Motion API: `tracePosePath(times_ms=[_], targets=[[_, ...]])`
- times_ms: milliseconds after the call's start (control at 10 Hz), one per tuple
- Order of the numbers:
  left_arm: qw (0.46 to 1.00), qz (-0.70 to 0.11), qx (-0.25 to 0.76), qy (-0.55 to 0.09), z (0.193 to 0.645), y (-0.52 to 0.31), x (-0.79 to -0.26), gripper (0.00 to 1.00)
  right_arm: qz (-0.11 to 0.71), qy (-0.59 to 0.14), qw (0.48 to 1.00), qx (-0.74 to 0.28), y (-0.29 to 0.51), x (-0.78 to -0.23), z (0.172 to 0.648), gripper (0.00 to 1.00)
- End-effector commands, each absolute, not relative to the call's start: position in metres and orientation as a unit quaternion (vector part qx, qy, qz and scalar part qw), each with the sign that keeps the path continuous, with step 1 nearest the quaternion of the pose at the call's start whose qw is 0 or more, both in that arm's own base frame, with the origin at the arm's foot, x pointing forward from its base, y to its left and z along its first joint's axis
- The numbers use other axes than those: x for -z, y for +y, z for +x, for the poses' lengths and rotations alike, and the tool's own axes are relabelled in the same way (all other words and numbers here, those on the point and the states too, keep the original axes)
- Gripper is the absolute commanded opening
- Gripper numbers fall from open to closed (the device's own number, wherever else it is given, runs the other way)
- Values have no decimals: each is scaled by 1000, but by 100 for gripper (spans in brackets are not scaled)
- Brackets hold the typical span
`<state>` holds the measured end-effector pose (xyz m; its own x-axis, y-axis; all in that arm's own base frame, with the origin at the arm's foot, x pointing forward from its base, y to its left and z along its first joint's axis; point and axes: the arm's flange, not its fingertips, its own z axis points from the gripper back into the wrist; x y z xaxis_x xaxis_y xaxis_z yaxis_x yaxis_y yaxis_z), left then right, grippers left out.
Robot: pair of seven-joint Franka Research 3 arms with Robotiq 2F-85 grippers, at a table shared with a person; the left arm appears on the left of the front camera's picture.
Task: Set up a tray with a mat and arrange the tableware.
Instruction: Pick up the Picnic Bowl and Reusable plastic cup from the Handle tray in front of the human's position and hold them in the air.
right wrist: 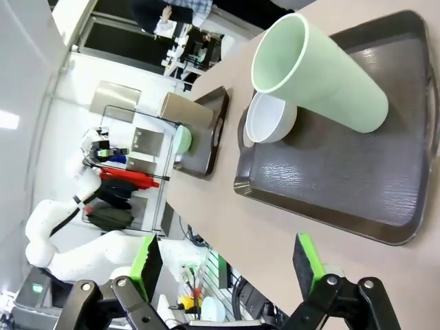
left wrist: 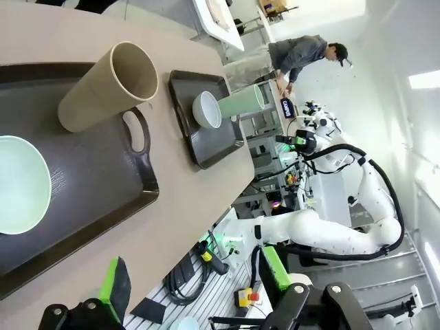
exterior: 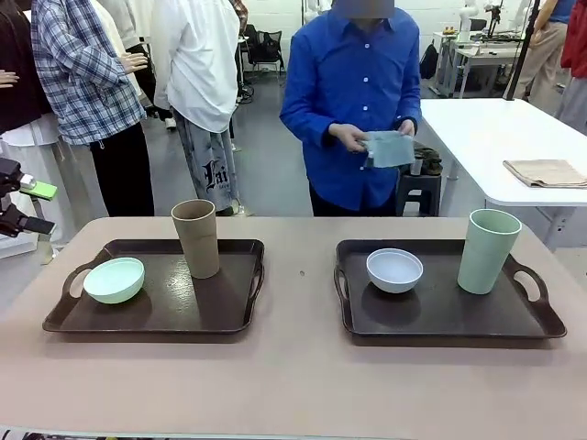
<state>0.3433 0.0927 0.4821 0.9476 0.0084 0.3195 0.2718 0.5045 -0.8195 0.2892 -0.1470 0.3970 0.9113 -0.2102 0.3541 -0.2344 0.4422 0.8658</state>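
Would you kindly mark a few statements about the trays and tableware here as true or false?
1. The brown cup stands upright on the left tray. True.
2. The white bowl sits inside the pale green bowl. False: they lie on separate trays, the white bowl on the right tray.
3. The pale green cup lies on its side. False: it stands upright.
4. The person holds a pale cloth in both hands. True.
5. The right gripper is shut on a bowl. False: it is open, holding nothing.
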Motion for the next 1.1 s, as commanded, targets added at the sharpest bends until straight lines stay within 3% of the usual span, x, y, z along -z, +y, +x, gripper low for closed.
tracePosePath(times_ms=[0,1000], targets=[[867,-475,75,-131,339,97,-488,100,516,-208,831,-12,-133,-405,262,100],[864,-478,78,-136,343,96,-485,100,513,-219,830,-16,-150,-410,280,100]])
